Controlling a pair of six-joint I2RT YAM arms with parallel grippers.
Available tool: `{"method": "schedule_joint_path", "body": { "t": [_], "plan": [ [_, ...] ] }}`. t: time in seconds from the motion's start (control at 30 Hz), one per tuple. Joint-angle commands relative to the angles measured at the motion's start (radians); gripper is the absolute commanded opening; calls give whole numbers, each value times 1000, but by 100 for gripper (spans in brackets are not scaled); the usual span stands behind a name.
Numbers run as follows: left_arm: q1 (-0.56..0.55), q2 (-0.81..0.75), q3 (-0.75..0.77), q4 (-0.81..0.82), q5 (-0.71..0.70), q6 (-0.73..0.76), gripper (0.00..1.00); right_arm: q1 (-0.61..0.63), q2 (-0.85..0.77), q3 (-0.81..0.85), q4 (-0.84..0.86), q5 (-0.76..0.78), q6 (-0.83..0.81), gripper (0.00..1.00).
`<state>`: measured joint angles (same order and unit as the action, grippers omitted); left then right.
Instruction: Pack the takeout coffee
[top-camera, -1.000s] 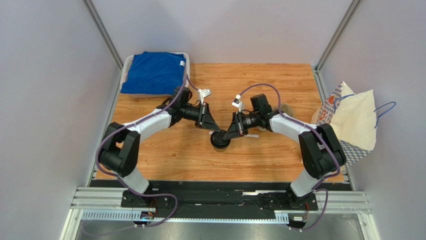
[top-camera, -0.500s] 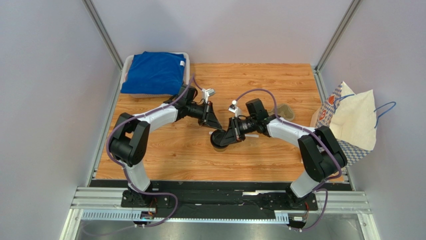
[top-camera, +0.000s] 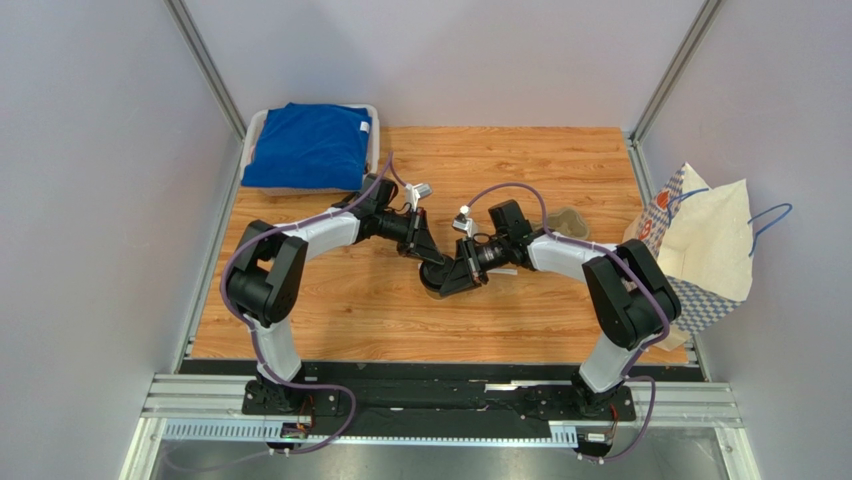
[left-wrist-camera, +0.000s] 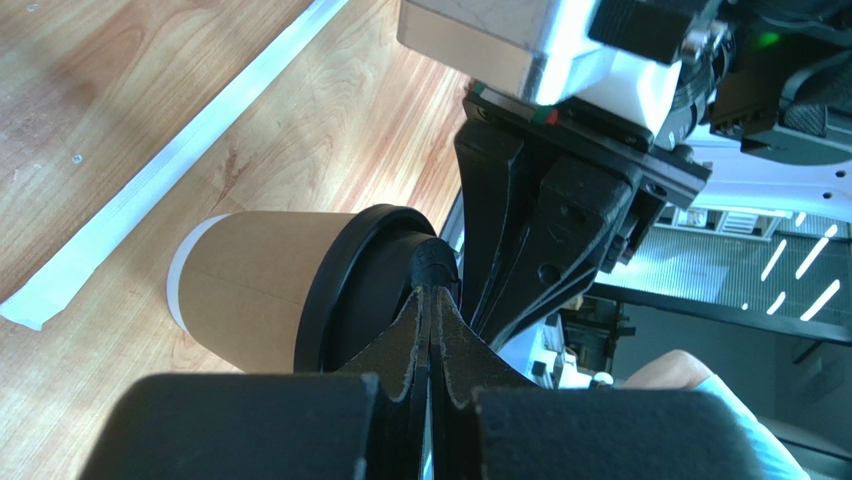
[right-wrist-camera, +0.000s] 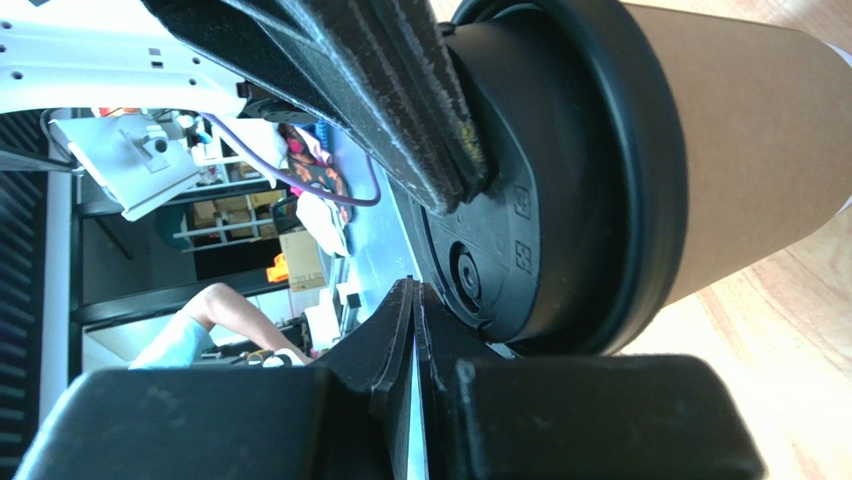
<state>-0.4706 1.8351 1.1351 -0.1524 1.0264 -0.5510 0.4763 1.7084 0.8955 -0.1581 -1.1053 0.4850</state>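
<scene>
The takeout coffee (top-camera: 436, 280), a tan paper cup (left-wrist-camera: 250, 280) with a black lid (left-wrist-camera: 345, 290), stands on the wooden table between both grippers. My left gripper (top-camera: 429, 259) is shut with nothing between its fingers. Its joined tips (left-wrist-camera: 432, 285) rest on the top of the lid. My right gripper (top-camera: 455, 281) is also shut and empty. Its tips (right-wrist-camera: 412, 292) sit against the lid's edge (right-wrist-camera: 590, 170), beside the left fingers (right-wrist-camera: 400, 90). The cup's lid looms large in the right wrist view.
A thin white wrapped straw (left-wrist-camera: 150, 180) lies on the table by the cup. A brown pulp cup carrier (top-camera: 571, 220) sits right of centre. A patterned paper bag (top-camera: 705, 240) stands at the right edge. A bin with blue cloth (top-camera: 310, 145) is at the back left.
Both grippers have closed in on the cup from either side. The left tips have come onto the lid. The cup has stayed in place.
</scene>
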Motion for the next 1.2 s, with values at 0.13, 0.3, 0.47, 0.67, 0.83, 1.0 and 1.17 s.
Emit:
{"method": "schedule_joint_path", "body": {
  "t": [0.13,0.3,0.47,0.67,0.83,1.0,1.17],
  "plan": [
    [3,6,-35,3,-26,22,0,-56,59,-7,-84,186,-95,9],
    [1,-53,-63,45,-8,-33,0,-68,45,42,-165,171,-183,9],
    [1,-112,-90,86,1,-93,5,-68,28,65,-214,174,-232,11],
    [19,-197,-34,82,23,-93,32,-74,-44,65,-254,203,-249,21],
    [98,-197,57,-122,-80,45,46,-74,-101,45,-281,237,-246,27],
    [102,-100,117,-222,-130,137,53,-74,-118,36,-287,254,-230,34],
    [102,-51,100,-193,-109,112,56,-74,-119,49,-281,256,-210,45]
  ]
}}
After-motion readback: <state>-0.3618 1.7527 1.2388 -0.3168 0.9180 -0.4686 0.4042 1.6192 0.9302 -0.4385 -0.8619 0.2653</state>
